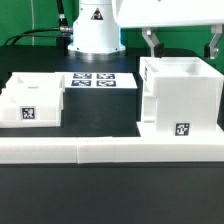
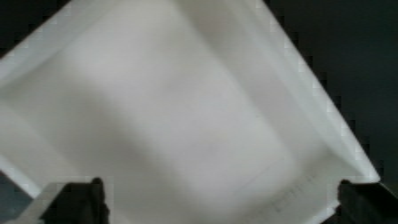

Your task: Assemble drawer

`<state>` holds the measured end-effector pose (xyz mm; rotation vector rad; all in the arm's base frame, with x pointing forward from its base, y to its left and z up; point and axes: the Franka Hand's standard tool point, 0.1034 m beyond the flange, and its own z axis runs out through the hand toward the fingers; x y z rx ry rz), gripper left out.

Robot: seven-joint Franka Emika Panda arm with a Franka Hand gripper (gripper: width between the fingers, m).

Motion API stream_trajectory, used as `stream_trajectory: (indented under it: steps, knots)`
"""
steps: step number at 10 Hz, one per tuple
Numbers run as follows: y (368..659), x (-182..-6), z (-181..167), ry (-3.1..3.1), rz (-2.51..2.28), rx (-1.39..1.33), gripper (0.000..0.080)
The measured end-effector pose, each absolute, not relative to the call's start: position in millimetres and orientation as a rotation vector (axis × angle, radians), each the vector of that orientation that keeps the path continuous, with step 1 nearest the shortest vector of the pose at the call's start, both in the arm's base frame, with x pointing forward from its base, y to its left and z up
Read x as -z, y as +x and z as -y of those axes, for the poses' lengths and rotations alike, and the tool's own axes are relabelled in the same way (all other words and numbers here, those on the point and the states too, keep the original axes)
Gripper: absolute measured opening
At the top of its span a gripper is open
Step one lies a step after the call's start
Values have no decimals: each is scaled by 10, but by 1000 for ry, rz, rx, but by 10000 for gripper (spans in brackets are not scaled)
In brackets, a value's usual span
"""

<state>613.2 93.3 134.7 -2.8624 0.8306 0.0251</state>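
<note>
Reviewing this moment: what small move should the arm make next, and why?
Probably lower straight down so the fingers come beside the housing walls. The gripper hangs open above it, and the wrist view shows the white housing between the spread fingertips, not yet gripped.

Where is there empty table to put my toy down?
Bare table lies between the tray and the housing, next to the marker board. More lies in front of the long bar. Crowded: the gripper over the housing.
</note>
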Motion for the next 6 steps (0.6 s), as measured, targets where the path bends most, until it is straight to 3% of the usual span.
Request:
stream_trajectory:
  steps: [4, 6]
  knots:
    - [6129, -1341, -854, -2963, -333, 15, 649]
    - [5986, -1370, -380, -2993, -175, 1, 649]
